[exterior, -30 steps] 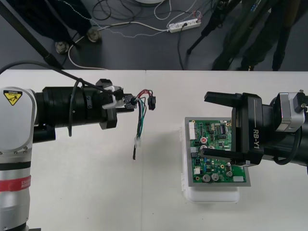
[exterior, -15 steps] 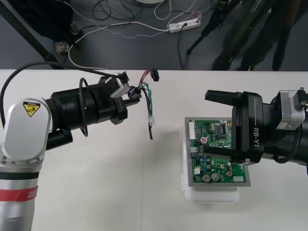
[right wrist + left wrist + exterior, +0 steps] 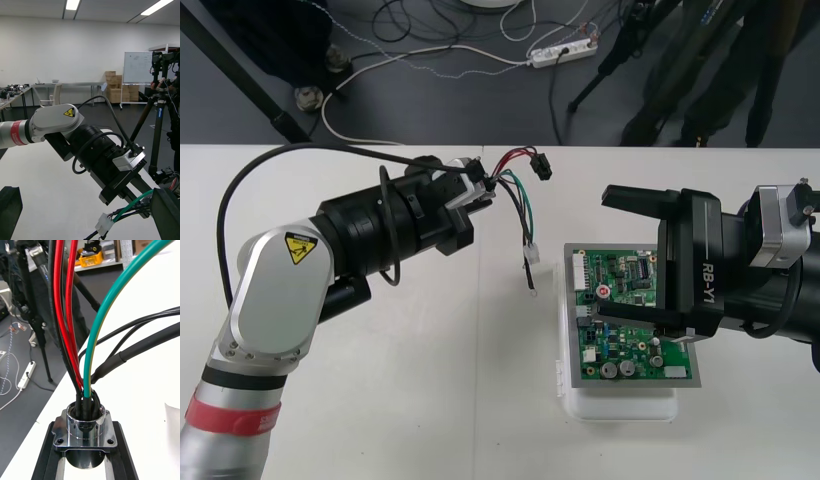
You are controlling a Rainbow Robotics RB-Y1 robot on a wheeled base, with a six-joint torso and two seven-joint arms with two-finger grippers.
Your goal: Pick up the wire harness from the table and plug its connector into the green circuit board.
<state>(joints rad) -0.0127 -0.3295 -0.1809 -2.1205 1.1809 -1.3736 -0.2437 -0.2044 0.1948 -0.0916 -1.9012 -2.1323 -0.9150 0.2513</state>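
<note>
**Wire harness (image 3: pixel 515 205), lifted clear of the table (image 3: pixel 380 400) and held at its socket end.** In your left wrist view, the round metal socket (image 3: pixel 84 427) sits with its square flange across the two black fingers (image 3: pixel 47 457), which clamp it from either side. Red wires (image 3: pixel 59 296), a green wire (image 3: pixel 91 352) and black wires (image 3: pixel 142 347) rise out of it.

In your front view, the red and black strands run to the small black plug (image 3: pixel 541 166), which stands in the air near the table's far edge, apart from the board. The green wire arcs down to a white connector (image 3: pixel 530 254) hanging just beside the far left corner of the green circuit board (image 3: pixel 620 350).

Your left gripper (image 3: pixel 478 190) is closed on the socket, and its arm reaches in from the left, slanting toward the far edge.

Your right gripper (image 3: pixel 635 258) holds nothing, its fingers spread wide. One finger lies beyond the board's far edge and the other crosses the board's middle. In your right wrist view its own fingers (image 3: pixel 9 210) stand far apart. Between them you see the left gripper (image 3: pixel 144 202), with the white connector (image 3: pixel 104 224) dangling beneath it.

The board rests on a white base (image 3: pixel 620 408) on the right part of the table.
</note>
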